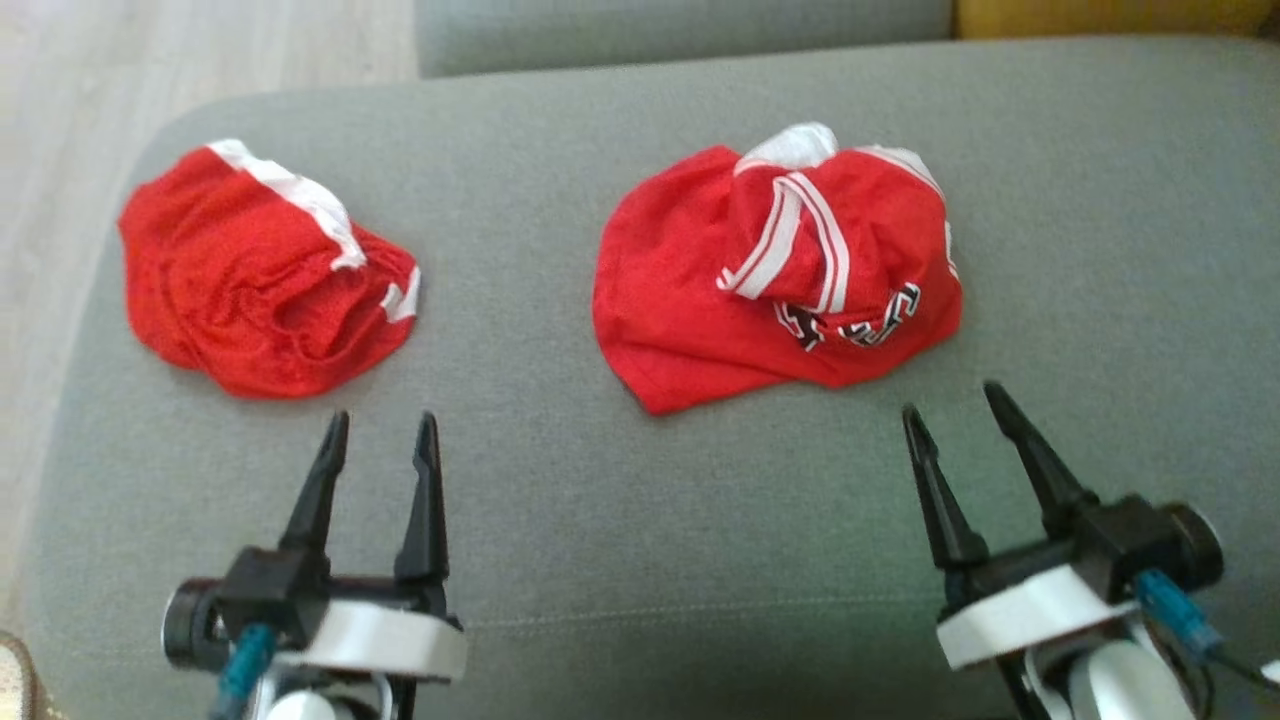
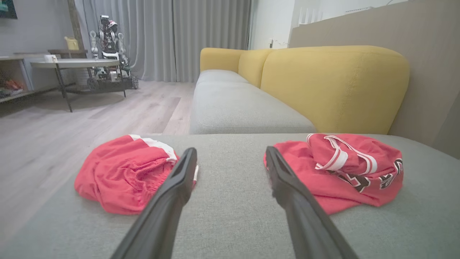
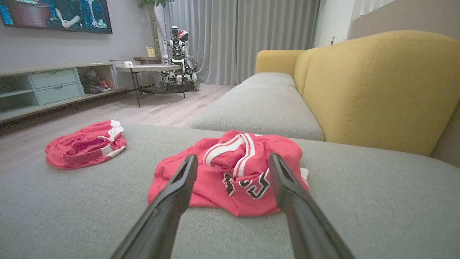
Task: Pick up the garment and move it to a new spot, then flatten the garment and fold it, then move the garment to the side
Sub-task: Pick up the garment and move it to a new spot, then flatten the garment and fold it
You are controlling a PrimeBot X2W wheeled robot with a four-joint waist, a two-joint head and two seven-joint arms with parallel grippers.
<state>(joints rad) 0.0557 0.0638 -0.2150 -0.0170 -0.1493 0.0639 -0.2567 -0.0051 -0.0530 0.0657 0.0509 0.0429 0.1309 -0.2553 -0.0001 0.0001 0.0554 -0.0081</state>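
On the grey cushion (image 1: 560, 520), the crumpled red jersey (image 1: 690, 300) lay far right, just beyond the released right gripper (image 1: 949, 398), where a shallow pinch risked catching only one fold.

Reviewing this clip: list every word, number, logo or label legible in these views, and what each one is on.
Black, white-edged lettering on the crumpled red jersey: folded over itself, only fragments show, not readable.
Wall screen: shows a picture; any text is too small to tell.
Red shorts: no print seen on the visible side.
Nothing here can be quoted as it reads.
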